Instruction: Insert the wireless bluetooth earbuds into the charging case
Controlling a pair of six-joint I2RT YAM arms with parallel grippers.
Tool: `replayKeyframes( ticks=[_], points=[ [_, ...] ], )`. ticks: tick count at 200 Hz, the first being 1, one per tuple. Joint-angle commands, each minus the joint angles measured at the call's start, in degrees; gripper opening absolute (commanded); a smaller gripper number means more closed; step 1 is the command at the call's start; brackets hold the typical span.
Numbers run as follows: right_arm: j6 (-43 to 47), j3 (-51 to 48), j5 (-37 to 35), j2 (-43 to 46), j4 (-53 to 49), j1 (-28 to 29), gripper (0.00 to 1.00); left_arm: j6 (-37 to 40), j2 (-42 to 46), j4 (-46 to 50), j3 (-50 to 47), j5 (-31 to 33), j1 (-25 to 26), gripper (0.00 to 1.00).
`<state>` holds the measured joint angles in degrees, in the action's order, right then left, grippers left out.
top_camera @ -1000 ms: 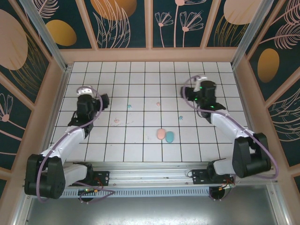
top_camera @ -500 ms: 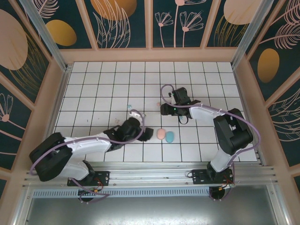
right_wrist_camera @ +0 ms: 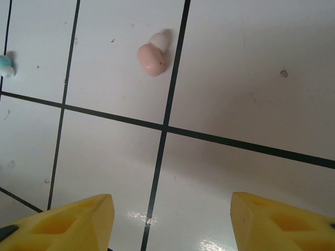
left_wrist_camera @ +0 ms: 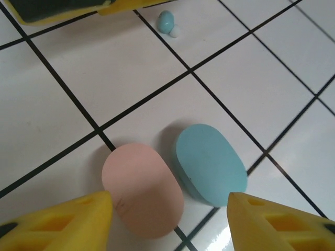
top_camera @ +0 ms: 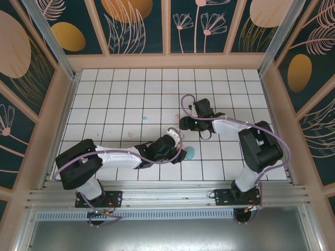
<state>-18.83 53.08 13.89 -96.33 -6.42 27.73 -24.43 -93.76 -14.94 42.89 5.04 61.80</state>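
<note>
While the white tiled worktop (top_camera: 104, 89) stretches out under both machines, the left arm (top_camera: 115, 155) reaches low and long across the near rows toward the centre, and the right arm (top_camera: 235, 128) folds back inward from its side, so the two meet near the middle of the grid. Look at the left claw (left_wrist_camera: 170, 222): its yellow fingers stand well apart and clamp nothing, the gap between them sitting over the near end of the pink case (left_wrist_camera: 142, 189), with the left fingertip just beside that case's edge. Whether it touches, I cannot tell. Over to the right claw (right_wrist_camera: 172, 219), and it's the same story: jaws spread wide, nothing between them but bare tile and a black grout line. Down on the tiles, the pink case lies flat and closed, and the teal case (left_wrist_camera: 210, 163) lies just beside it, also flat and closed, a thin gap between them. Now the little ones, all out of the cases! A pink earbud (right_wrist_camera: 152, 57) rests on a tile beside a grout line, ahead of the right claw and apart from it. A blue earbud (left_wrist_camera: 167, 22) sits beside a grout line beyond the two cases. A second blue earbud (top_camera: 144, 119) lies alone further left, and a second pink earbud (top_camera: 130, 136) sits nearer still, just above the left arm.
</note>
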Motion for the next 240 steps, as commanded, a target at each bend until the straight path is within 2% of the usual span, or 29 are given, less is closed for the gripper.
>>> replayKeyframes(
  ticks=[1, 59, 95, 116, 147, 162, 204, 240],
  points=[
    [-0.3, -0.9, 1.2, 2.2, 0.2, -0.5, 0.58, 0.5, -3.3, 3.2, 2.3, 1.7, 0.0, 0.57],
    [0.0, -2.3, 1.3, 4.3, 0.3, -1.0, 0.58, -0.4, -8.8, 4.7, 5.3, 1.7, 0.1, 0.6],
    [-1.1, -3.2, 2.2, 6.0, 0.3, -2.0, 0.58, 0.4, -10.7, 8.1, 6.5, 4.3, 0.2, 0.61],
    [-2.8, -3.4, 3.4, 7.1, 0.3, -3.0, 0.58, 1.0, -10.1, 9.2, 5.6, 6.3, 0.2, 0.55],
    [-4.1, -2.3, 5.6, 8.7, -1.4, -4.8, 0.58, 4.4, -6.1, 8.4, 2.9, 7.9, 0.2, 0.36],
    [-4.3, -1.6, 6.6, 9.6, -2.3, -5.3, 0.58, 6.7, -4.8, 7.6, 1.8, 8.1, 0.2, 0.3],
    [-5.2, -0.3, 10.8, 12.6, -4.5, -6.3, 0.58, 15.2, 2.5, 4.4, -1.0, 6.6, -0.4, 0.24],
    [-6.4, -0.3, 20.6, 15.6, -6.0, -7.8, 0.58, 23.7, 6.3, 3.6, 0.7, 6.7, -0.5, 0.22]
  ],
)
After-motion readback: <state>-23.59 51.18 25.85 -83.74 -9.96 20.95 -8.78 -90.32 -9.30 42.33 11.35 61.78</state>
